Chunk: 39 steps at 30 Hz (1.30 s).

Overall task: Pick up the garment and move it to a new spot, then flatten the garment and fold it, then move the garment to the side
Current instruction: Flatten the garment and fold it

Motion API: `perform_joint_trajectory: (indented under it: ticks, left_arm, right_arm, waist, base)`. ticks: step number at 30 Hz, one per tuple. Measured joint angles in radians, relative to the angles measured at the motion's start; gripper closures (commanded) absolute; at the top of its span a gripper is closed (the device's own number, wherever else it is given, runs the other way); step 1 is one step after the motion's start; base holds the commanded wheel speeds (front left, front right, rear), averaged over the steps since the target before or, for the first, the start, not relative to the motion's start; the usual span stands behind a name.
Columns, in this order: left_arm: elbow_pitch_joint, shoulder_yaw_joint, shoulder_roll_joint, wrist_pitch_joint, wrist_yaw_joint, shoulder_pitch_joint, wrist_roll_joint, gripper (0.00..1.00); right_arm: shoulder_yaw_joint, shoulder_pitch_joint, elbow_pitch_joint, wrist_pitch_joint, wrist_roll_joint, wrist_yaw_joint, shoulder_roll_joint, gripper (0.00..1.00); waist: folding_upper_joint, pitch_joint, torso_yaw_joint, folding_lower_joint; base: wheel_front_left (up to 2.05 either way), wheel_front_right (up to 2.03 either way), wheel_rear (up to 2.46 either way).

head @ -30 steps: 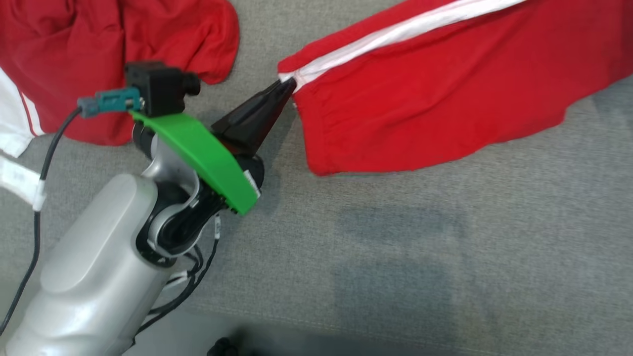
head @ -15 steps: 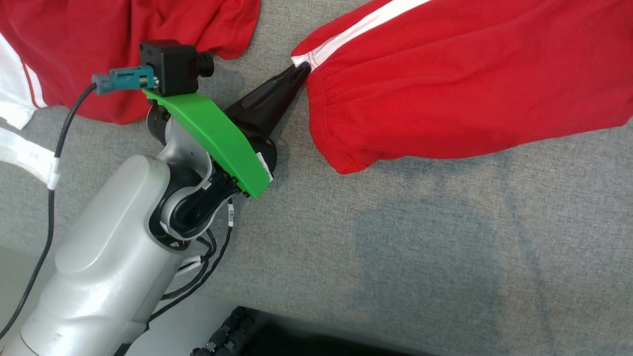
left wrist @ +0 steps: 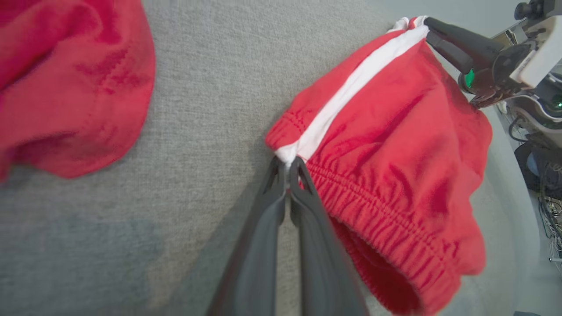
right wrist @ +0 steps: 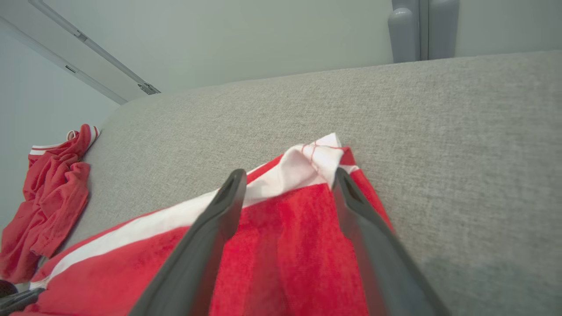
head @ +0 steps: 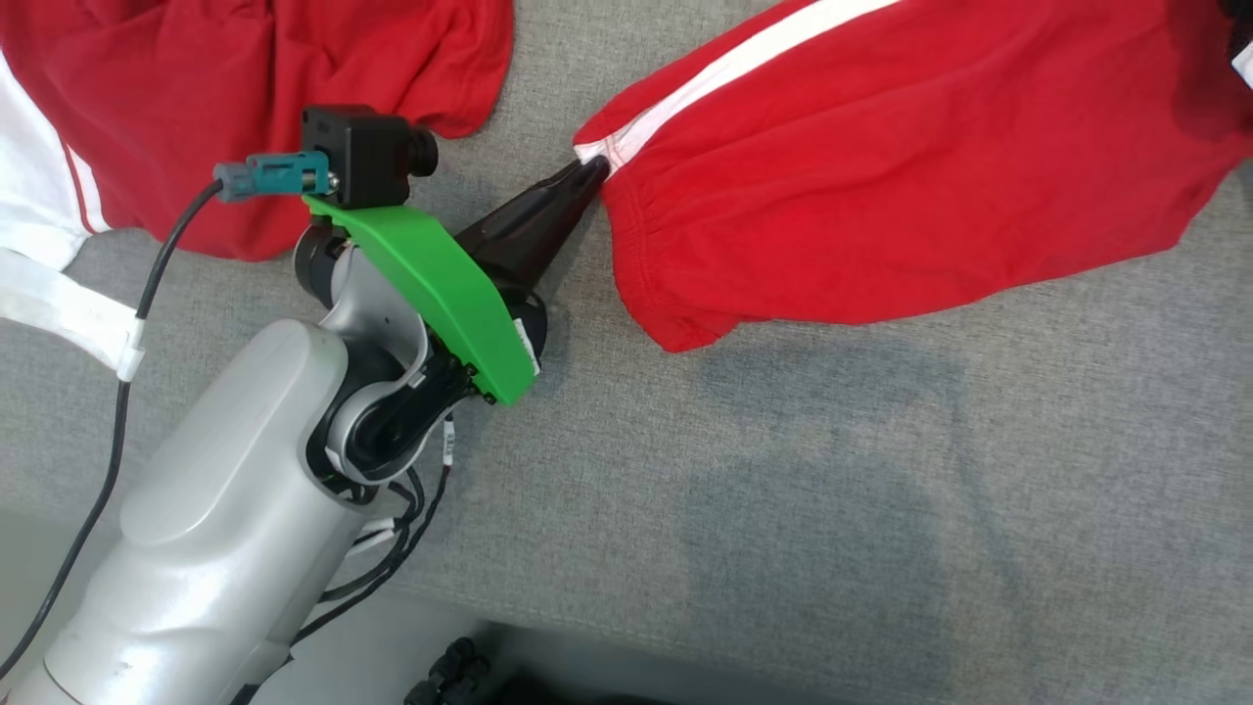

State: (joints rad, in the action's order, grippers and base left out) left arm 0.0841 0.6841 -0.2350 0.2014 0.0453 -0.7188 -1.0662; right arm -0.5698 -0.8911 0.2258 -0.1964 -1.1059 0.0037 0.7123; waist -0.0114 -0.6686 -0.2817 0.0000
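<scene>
Red cloth heap (head: 245,108), crumpled and white-panelled, lying well off to the left of the left gripper (head: 590,172) and touching neither finger.

Pinching hard with that gripper: two long dark fingers pressed together on the white stripe end, right at the gathered elastic edge of the garment (head: 881,176), a red knit piece with one white stripe running along it.

Stretching away to the right of those fingertips, resting on the grey woven cushion (head: 832,490), puckering and bunching just beside the pinch, lying smoother farther off.

Straddling the opposite white corner with the right gripper (right wrist: 289,175): fingers standing wide apart, one on each side of the corner, clamping nothing.

Judging from this, working through the folding step: garment lying at a spot apart from the heap, not yet smooth, folding already under way.

Calling next, most likely, for drawing the pinched end gently away from the right fingers to take out the puckers, then opening the left fingers and lifting clear without dragging the elastic edge along. Needing fresh grips afterwards for the rest of the fold.
</scene>
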Motion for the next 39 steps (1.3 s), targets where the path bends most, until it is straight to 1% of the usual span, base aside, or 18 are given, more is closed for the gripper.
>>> perform_joint_trajectory:
  ticks: [1, 2, 3, 4, 11, 13, 16, 18, 20, 23, 26, 27, 28, 29, 31, 35, 39]
  left_arm:
    - [0.003, 0.0, -0.004, -0.001, 0.0, 0.001, 0.012, 0.24]
    - [0.006, 0.0, -0.006, -0.002, 0.0, 0.003, 0.018, 0.03]
    - [0.009, 0.0, -0.006, -0.008, 0.0, 0.007, 0.02, 0.03]
    - [0.011, 0.0, -0.007, -0.013, 0.0, 0.012, 0.026, 0.0]
    - [0.033, 0.003, -0.037, -0.041, -0.006, 0.055, 0.058, 0.0]
    - [0.033, 0.003, -0.052, -0.071, -0.014, 0.058, 0.109, 0.0]
    - [0.028, -0.005, -0.082, -0.131, -0.035, 0.058, 0.194, 0.0]
    - [0.019, -0.011, -0.089, -0.168, -0.052, 0.059, 0.227, 0.0]
    - [-0.008, -0.012, -0.084, -0.205, -0.081, 0.078, 0.244, 0.0]
    - [-0.032, -0.022, -0.077, -0.234, -0.111, 0.121, 0.25, 0.0]
    - [-0.043, -0.03, -0.074, -0.262, -0.128, 0.153, 0.264, 0.0]
    - [-0.044, -0.032, -0.077, -0.271, -0.136, 0.158, 0.281, 0.0]
    - [-0.044, -0.038, -0.081, -0.282, -0.142, 0.163, 0.296, 0.0]
    - [-0.047, -0.045, -0.086, -0.292, -0.143, 0.167, 0.3, 0.0]
    - [-0.048, -0.05, -0.097, -0.301, -0.144, 0.172, 0.313, 0.0]
    - [-0.046, -0.053, -0.072, -0.332, -0.144, 0.206, 0.314, 0.0]
    - [-0.041, -0.064, -0.067, -0.352, -0.149, 0.223, 0.314, 0.0]
  right_arm:
    - [0.0, 0.0, 0.007, -0.007, -0.009, 0.005, -0.005, 0.0]
    - [0.0, 0.001, 0.012, -0.009, -0.019, 0.007, -0.009, 0.0]
    - [0.0, 0.004, 0.016, -0.019, -0.032, 0.008, -0.012, 0.0]
    - [0.0, 0.008, 0.022, -0.028, -0.046, 0.008, -0.013, 0.0]
    - [-0.002, 0.065, 0.058, -0.079, -0.087, 0.008, 0.015, 0.0]
    - [0.002, 0.076, 0.063, -0.087, -0.1, 0.008, 0.028, 0.0]
    - [0.014, 0.089, 0.073, -0.077, -0.099, 0.007, 0.049, 0.0]
    - [0.019, 0.109, 0.081, -0.077, -0.101, 0.003, 0.055, 0.0]
    - [0.014, 0.161, 0.097, -0.092, -0.115, -0.012, 0.062, 0.0]
    - [0.014, 0.187, 0.104, -0.11, -0.131, -0.027, 0.072, 0.0]
    - [0.02, 0.194, 0.114, -0.122, -0.151, -0.051, 0.073, 0.0]
    - [0.02, 0.199, 0.119, -0.125, -0.155, -0.054, 0.074, 0.0]
    - [0.023, 0.204, 0.124, -0.131, -0.158, -0.067, 0.074, 0.0]
    - [0.025, 0.205, 0.129, -0.134, -0.164, -0.073, 0.073, 0.0]
    - [0.028, 0.204, 0.133, -0.139, -0.168, -0.076, 0.074, 0.0]
    - [0.027, 0.202, 0.153, -0.14, -0.161, -0.077, 0.083, 0.0]
    - [0.018, 0.19, 0.169, -0.169, -0.157, -0.086, 0.085, 0.0]
  waist:
    - [0.0, 0.008, 0.003, 0.0]
    - [0.0, 0.017, 0.006, 0.0]
    - [0.0, 0.025, 0.009, 0.0]
    - [0.0, 0.035, 0.012, 0.0]
    - [0.0001, 0.094, 0.032, 0.0]
    - [0.0, 0.115, 0.038, 0.0]
    - [0.0, 0.145, 0.045, 0.0]
    - [0.0, 0.163, 0.047, 0.0]
    - [0.0, 0.187, 0.044, 0.0]
    - [0.0001, 0.195, 0.03, 0.0]
    - [0.0, 0.192, 0.011, 0.0]
    - [0.0001, 0.19, 0.004, 0.0]
    - [0.0, 0.187, -0.003, 0.0]
    - [0.0, 0.183, -0.009, 0.0]
    - [0.0, 0.173, -0.02, 0.0]
    - [0.0, 0.157, -0.053, 0.0]
    - [0.0, 0.159, -0.071, 0.0]
  base:
    - [0.0, 0.0, 0.0]
    - [0.0, 0.0, 0.0]
    - [0.0, 0.0, 0.0]
    - [0.0, 0.0, 0.0]
    - [0.0, 0.0, 0.0]
    - [0.0, 0.0, 0.0]
    - [0.0, 0.0, 0.0]
    - [0.0, 0.0, 0.0]
    - [0.0, 0.0, 0.0]
    - [0.0, 0.0, 0.0]
    - [0.0, 0.0, 0.0]
    - [0.0, 0.0, 0.0]
    - [0.0, 0.0, 0.0]
    - [0.0, 0.0, 0.0]
    - [0.0, 0.0, 0.0]
    - [0.0, 0.0, 0.0]
    - [0.0, 0.0, 0.0]
